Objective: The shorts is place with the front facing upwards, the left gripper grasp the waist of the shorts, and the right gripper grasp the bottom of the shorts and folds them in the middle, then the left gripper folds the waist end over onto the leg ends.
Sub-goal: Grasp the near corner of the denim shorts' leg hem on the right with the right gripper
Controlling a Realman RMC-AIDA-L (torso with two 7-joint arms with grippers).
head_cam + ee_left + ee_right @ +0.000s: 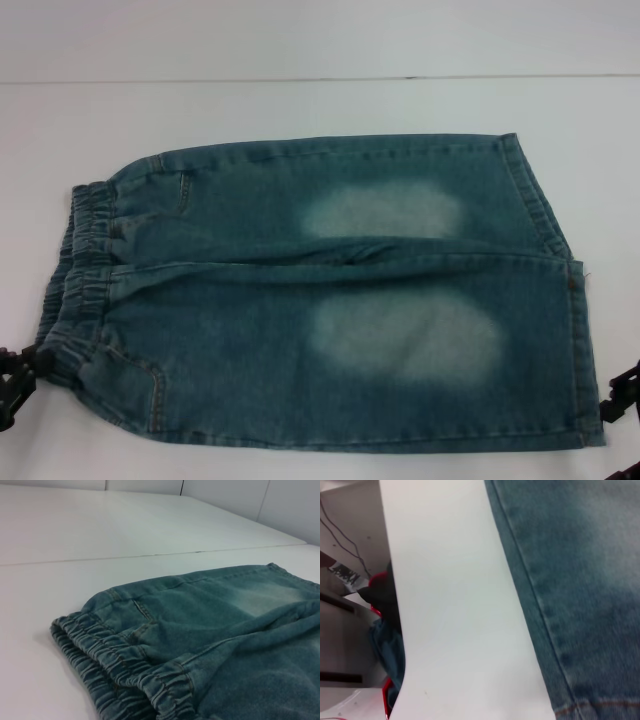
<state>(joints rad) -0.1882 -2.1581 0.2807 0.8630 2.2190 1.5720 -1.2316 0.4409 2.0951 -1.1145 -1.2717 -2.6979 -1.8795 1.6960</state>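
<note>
While the shorts (330,300) lie flat and spread across the white table (300,110), the left gripper (14,378) sits low at the near end of the waist (75,270), and the right gripper (622,392) sits just beside the near corner of the leg ends (575,330). The left pair of jaws is nearly closed and the right pair is spread wide. Bare tabletop stretches beyond the far edge of the denim, and the right wrist view shows the table's edge near the hem (540,610).

Left end effector (14,378) black, jagged outline; right end effector (622,390) black (both mostly cropped)
</note>
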